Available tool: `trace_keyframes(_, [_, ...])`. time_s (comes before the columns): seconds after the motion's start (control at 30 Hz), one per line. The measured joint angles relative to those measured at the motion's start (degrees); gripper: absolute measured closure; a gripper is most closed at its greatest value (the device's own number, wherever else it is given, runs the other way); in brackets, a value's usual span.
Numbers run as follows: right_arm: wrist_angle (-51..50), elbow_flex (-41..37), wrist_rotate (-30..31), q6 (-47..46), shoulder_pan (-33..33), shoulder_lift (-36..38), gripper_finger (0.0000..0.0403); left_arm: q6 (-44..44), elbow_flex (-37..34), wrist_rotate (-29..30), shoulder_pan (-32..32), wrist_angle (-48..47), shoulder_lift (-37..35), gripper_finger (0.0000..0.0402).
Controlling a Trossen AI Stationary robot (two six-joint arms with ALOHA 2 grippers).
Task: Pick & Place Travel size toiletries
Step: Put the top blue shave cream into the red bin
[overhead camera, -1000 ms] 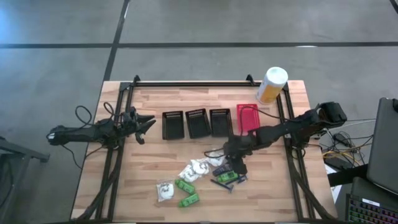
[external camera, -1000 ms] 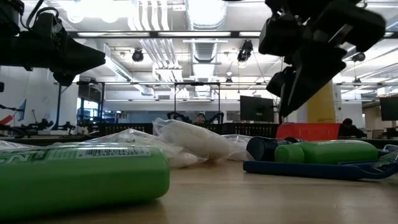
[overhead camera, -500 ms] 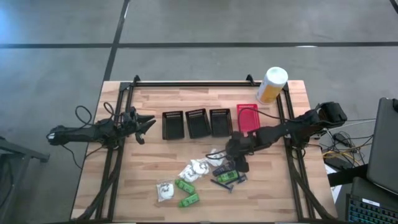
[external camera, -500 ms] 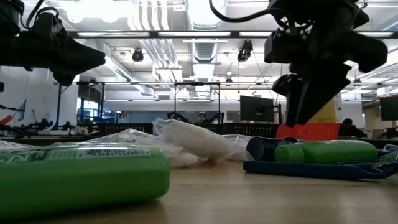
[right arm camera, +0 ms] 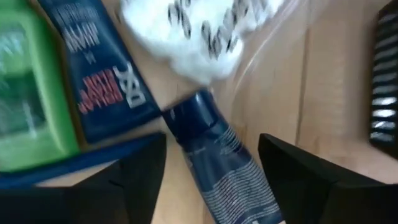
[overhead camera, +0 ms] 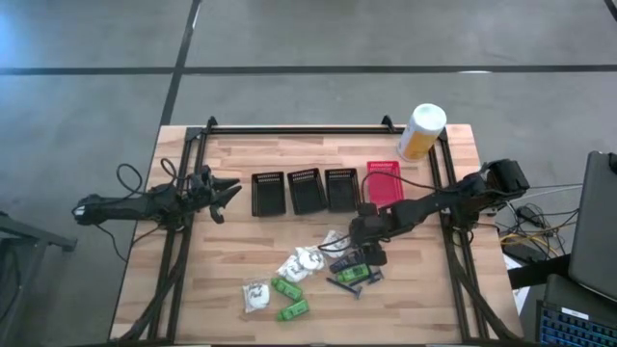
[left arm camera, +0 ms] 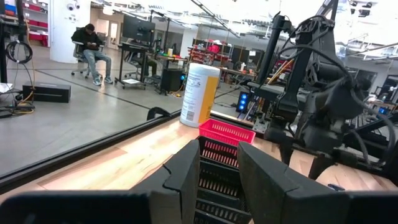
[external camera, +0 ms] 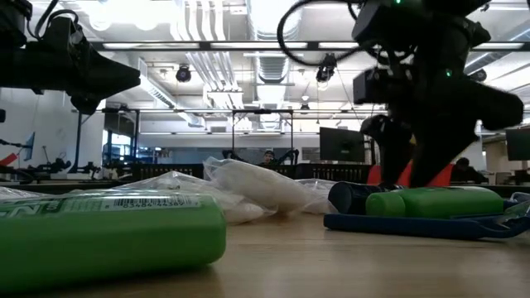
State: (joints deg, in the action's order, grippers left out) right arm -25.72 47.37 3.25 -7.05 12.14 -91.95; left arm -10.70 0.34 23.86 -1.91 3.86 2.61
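Right wrist view: right gripper (right arm camera: 211,168) open astride dark blue tube (right arm camera: 217,155); left gripper (overhead camera: 231,191) open, idle.

We note the bench (overhead camera: 231,275) surface is pale wood planking with visible grain and a smooth matt finish. The dark blue tube (right arm camera: 221,155) looks like glossy plastic with fine printed text. Beside it, the dark flat sachet (right arm camera: 102,68) shows a smooth, slightly shiny film. The white lumps (external camera: 248,186) sit in clear, crinkled plastic wrap. The green bottle (external camera: 108,240) has a smooth satin plastic skin. The mesh baskets (overhead camera: 307,190) look like rigid matt plastic. The right gripper's fingers (right arm camera: 134,171) appear matt black.
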Motion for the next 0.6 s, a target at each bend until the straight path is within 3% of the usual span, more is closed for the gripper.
trace_keyframes(0.2, [-0.2, 0.1, 1.3, 0.3, 0.0, -2.7, 0.0106, 0.0, 0.0, 0.0, 0.0, 0.0, 0.0, 0.0287])
trace_keyframes(0.37, [0.0, 0.1, 1.4, 0.2, 0.0, -3.3, 0.0098, 0.0, 0.0, 0.0, 0.0, 0.0, 0.0, 0.0287])
trace_keyframes(0.6, [0.4, 0.1, 1.1, 0.1, 0.0, -3.0, 0.0144, 0.0, 0.0, 0.0, 0.0, 0.0, 0.0, 0.0287])
